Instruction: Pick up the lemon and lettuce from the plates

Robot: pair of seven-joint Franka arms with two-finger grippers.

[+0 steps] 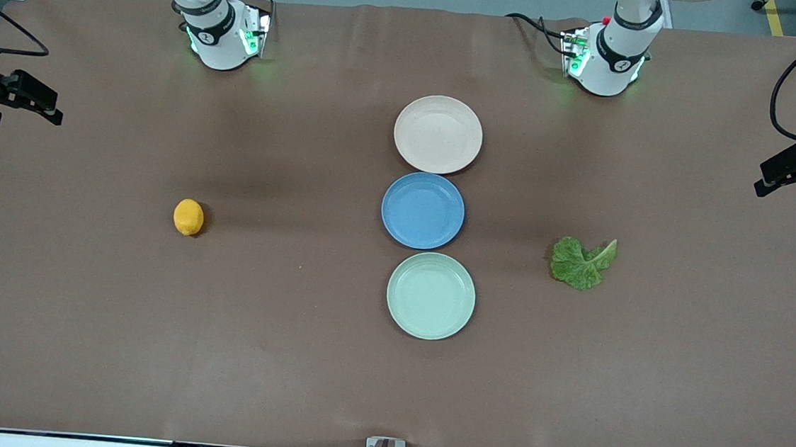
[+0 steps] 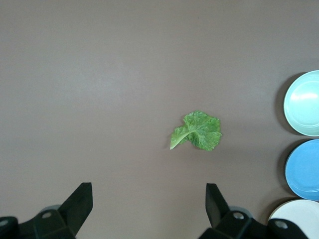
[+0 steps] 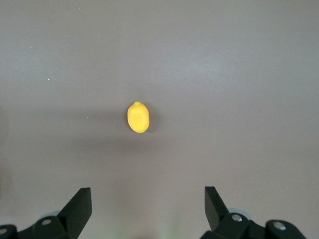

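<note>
Both the lemon (image 1: 188, 217) and the lettuce (image 1: 582, 263) lie on the bare table, well apart from the three plates (image 1: 422, 210), which hold nothing. That fits food already lifted off them, or not yet set on, so I'd call no move. The right gripper (image 3: 144, 209) hangs spread wide, holding nothing, over the lemon. The left gripper (image 2: 147, 206) likewise gapes over the lettuce.
</note>
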